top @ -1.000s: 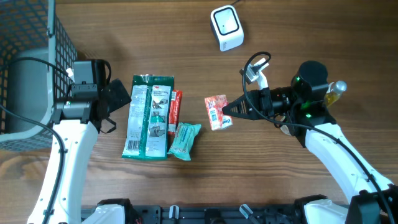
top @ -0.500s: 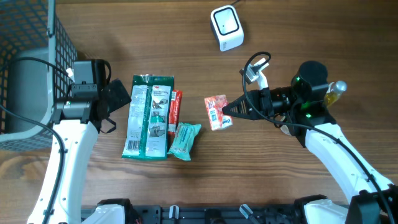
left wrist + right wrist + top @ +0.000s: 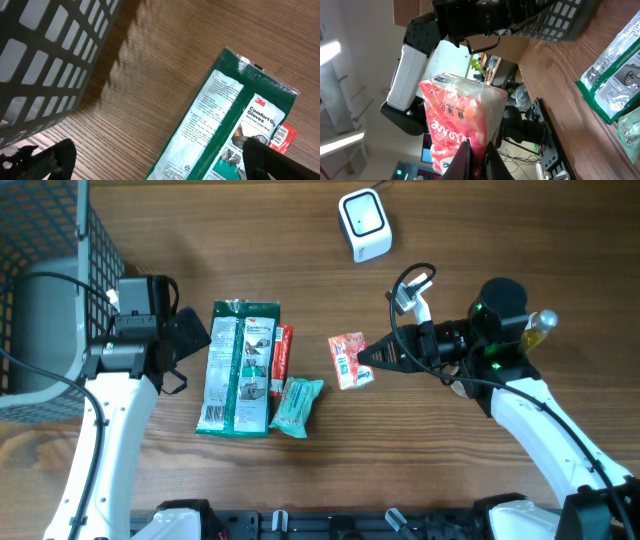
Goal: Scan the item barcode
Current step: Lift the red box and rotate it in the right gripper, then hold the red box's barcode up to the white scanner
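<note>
Right wrist view: the right gripper (image 3: 476, 159) is closed hard on the lower edge of the red snack packet (image 3: 462, 117), which stands up from the narrow pinch, clear of the table (image 3: 480, 240). The packet looks like thin, glossy film, puffed with air. It is judged light, soft and slick, and not fragile, though its face can crease and glare.

A pinch on the flat sealed edge suits it, because that leaves both printed faces uncovered. Expect the free end to flop or swivel if the wrist turns sharply. The barcode position cannot be read in these views.

Beyond the packet, the green glove pack (image 3: 238, 368) lies flat on the table, with a teal pouch (image 3: 297, 406) touching its right side. The left gripper (image 3: 186, 340) rests with its jaws spread wide and nothing between them, just beside the glove pack. Farther off, the white scanner (image 3: 363, 224) sits well apart from the packet, toward the table's far edge.
</note>
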Tool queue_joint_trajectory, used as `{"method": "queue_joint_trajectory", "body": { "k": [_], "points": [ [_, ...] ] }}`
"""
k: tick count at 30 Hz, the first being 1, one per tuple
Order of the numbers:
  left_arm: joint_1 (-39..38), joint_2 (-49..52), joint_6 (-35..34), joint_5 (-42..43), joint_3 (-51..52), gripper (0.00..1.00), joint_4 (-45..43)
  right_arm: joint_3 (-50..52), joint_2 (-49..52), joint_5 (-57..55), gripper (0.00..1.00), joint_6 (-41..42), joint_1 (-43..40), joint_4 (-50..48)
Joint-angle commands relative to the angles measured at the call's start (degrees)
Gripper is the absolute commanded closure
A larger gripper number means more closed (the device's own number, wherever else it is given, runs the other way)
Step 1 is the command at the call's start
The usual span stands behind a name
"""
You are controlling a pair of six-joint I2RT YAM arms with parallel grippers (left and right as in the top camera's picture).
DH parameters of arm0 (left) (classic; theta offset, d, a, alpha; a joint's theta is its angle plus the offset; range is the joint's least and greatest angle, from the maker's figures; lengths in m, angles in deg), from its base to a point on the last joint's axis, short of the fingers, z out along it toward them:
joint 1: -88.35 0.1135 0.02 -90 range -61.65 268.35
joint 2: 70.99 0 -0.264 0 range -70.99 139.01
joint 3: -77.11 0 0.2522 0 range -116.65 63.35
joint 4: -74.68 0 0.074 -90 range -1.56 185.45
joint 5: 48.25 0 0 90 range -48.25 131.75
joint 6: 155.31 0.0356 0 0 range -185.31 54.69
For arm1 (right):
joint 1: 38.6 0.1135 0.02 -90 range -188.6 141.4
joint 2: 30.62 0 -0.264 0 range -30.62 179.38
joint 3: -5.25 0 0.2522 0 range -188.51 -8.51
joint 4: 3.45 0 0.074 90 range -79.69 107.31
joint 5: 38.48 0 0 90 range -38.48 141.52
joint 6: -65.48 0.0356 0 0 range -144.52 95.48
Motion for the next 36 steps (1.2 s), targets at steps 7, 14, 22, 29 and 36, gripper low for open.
{"method": "queue_joint_trajectory", "body": {
  "k": [7,14,22,29,36],
  "points": [
    [0.22,0.11,-0.74,-0.72,-0.52,0.00,-0.13,1.29,-0.85,-3.58,0.96,-5.75,-0.17,1.44],
    [0.22,0.11,-0.74,-0.72,-0.52,0.00,-0.13,7.61,-0.72,-20.76,0.96,-14.16,-0.11,7.76],
    [0.22,0.11,-0.74,-0.74,-0.52,0.00,-0.13,9.57,-0.61,-45.03,0.96,-33.24,2.27,31.50],
    [0.22,0.11,-0.74,-0.72,-0.52,0.00,-0.13,-3.74,-0.63,-52.65,0.96,-39.04,2.54,50.42],
    [0.22,0.11,-0.74,-0.72,-0.52,0.00,-0.13,-35.30,1.29,-68.26,0.96,-48.24,2.54,82.58]
  ]
}}
